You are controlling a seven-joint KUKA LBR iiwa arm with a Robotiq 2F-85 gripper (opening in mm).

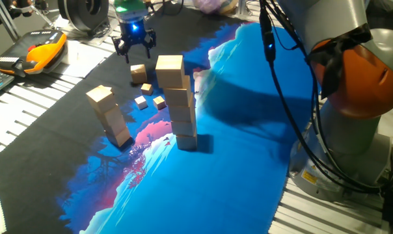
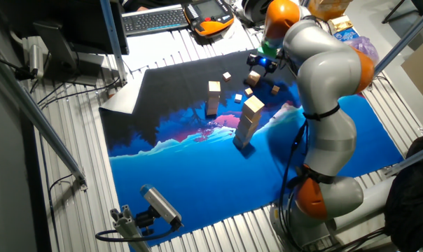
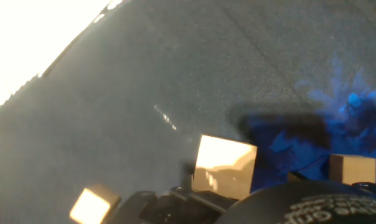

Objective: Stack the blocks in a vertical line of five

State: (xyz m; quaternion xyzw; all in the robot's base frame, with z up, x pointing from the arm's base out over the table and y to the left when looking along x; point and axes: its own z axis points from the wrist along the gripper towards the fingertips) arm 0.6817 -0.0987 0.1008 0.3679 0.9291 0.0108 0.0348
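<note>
Several small loose tan blocks lie on the dark mat: one (image 1: 138, 73) closest to my gripper, then others (image 1: 145, 88), (image 1: 141, 102), (image 1: 159, 102). My gripper (image 1: 134, 47) hangs open over the mat's far end, just behind the nearest block, holding nothing. A tall stack of several wooden cubes (image 1: 181, 107) stands right of the loose blocks, with a wide cube on top. A shorter leaning stack (image 1: 110, 117) stands to the left. In the hand view one block (image 3: 224, 167) sits just ahead of the fingers, with two more (image 3: 93, 205), (image 3: 352, 169) at either side.
An orange and black pendant (image 1: 40, 52) and a keyboard lie beyond the mat's far left corner. The arm's base (image 1: 359, 123) and its cables stand at the right. Both stacks (image 2: 250, 120), (image 2: 213, 98) rise mid-mat. The mat's edge (image 2: 124, 112) meets a slatted metal table.
</note>
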